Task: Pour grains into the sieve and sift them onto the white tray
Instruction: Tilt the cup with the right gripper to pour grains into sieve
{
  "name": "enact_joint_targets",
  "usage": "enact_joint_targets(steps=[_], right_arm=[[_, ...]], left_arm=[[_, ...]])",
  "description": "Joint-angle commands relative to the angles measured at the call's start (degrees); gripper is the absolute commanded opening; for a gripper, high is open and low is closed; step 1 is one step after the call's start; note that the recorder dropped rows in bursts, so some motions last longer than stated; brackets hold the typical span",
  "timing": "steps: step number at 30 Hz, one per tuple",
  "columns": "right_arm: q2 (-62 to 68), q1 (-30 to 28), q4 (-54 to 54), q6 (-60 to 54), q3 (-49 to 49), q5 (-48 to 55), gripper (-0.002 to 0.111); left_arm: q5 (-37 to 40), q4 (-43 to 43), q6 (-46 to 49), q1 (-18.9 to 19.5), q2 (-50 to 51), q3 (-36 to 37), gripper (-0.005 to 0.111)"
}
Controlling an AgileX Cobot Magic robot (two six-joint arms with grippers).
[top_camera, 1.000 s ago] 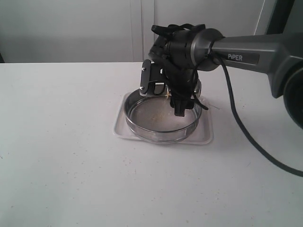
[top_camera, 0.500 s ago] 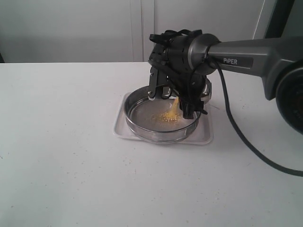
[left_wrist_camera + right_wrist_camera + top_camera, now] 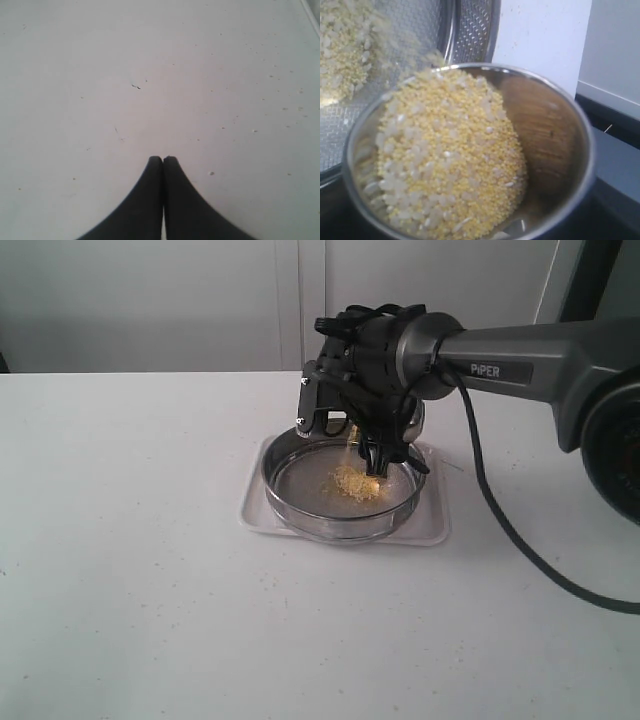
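The round steel sieve [image 3: 287, 500] sits on the white tray [image 3: 256, 513] at the table's middle. My right gripper [image 3: 352, 436] hovers over the sieve's far side, shut on a small steel cup [image 3: 557, 145] that is tipped toward the mesh. Yellow and off-white grains [image 3: 447, 160] fill the cup to its lip and spill over. A heap of grains [image 3: 352, 483] lies on the sieve mesh [image 3: 470, 30]. The right gripper's fingers show dark and blurred at both sides of the cup in its wrist view. My left gripper [image 3: 163, 160] is shut and empty above bare tabletop, outside the exterior view.
The white tabletop [image 3: 130, 570] spreads all around the tray. The right arm's black cable [image 3: 510, 525] loops down over the table's right side. Tiny stray specks [image 3: 280, 95] dot the surface under the left gripper.
The right wrist has turned and tipped the cup. Grains have streamed into the sieve, where a yellow heap now lies in place of a faint scatter. The left gripper stayed shut.
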Motion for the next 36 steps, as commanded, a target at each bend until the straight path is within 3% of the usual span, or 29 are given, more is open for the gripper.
enact_joint_targets(steps=[1,8,22,36], right_arm=[[-0.4,0.2,-1.9,0.5,-0.5,-2.0,0.0],[-0.4,1.3,-2.0,-4.1,-0.5,-1.7,0.0],[-0.4,4.1,-9.7,-5.0,-0.5,6.8,0.0],[-0.4,6.5,-10.5,-5.3,-0.5,11.2,0.0]], left_arm=[[0.2,-0.3,-0.1,0.2,-0.3,0.5,0.0],[0.2,-0.3,-0.1,0.2,-0.3,0.5,0.0],[0.2,-0.3,-0.1,0.2,-0.3,0.5,0.0],[0.2,-0.3,-0.1,0.2,-0.3,0.5,0.0]])
